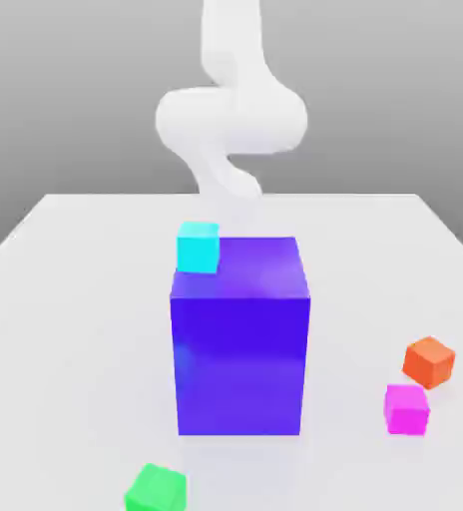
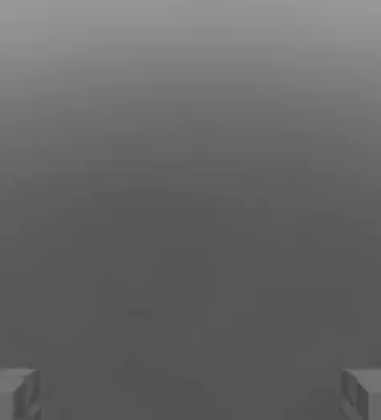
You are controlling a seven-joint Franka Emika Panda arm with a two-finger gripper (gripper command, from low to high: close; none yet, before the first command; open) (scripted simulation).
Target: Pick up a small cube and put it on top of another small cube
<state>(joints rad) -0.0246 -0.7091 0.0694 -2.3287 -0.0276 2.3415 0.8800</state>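
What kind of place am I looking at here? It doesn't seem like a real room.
Most likely a computer-simulated test bench, not a real room: a plain white table against a featureless grey backdrop, flat-coloured blocks such as the big blue block and cyan cube, and a smooth white robot arm behind them.

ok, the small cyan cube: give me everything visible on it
The small cyan cube is a plain, matte, uniformly coloured block with no markings. In the exterior view it stands upright by the top back corner of the large blue-purple block, toward that view's left. It rests on the block's top, not on the white table behind it. Nothing grips it; the white arm rises behind, apart from it.
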